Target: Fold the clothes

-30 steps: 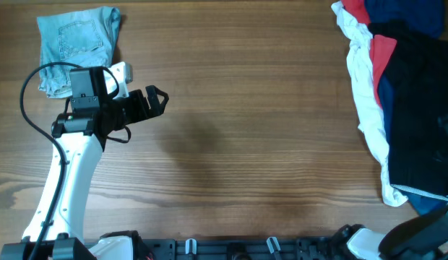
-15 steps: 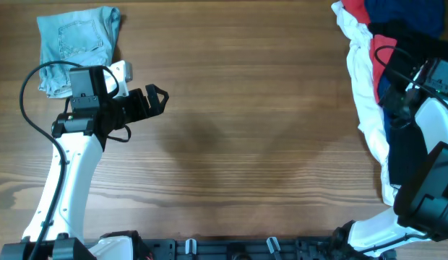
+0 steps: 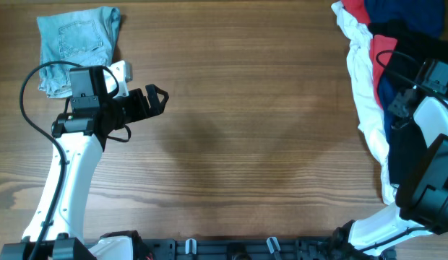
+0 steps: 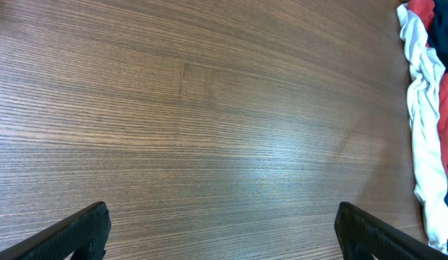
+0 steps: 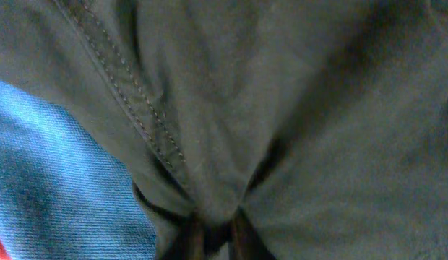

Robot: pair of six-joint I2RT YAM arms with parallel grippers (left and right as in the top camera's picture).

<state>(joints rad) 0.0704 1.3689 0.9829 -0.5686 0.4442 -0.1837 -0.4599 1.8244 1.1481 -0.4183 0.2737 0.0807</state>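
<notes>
- The table is bare wood stretching out ahead of the left gripper. That's the obvious place to spread something out.
- The pile of clothes sits under and around the right gripper, all heaped together.
- The dark garment is what the right gripper has. Its fingers are squeezed narrow on a small fold, with a stitched seam just up-left of them and blue cloth further left.
- My worry is that the pinch looks thin, so a pull could slip off. It could also drag the white garment lying alongside and haul out a tangle.
- The folded denim is behind the left gripper, and I'd say it's done.
- The left gripper is spread wide and holds nothing.
- No bins or baskets show up anywhere.
</notes>
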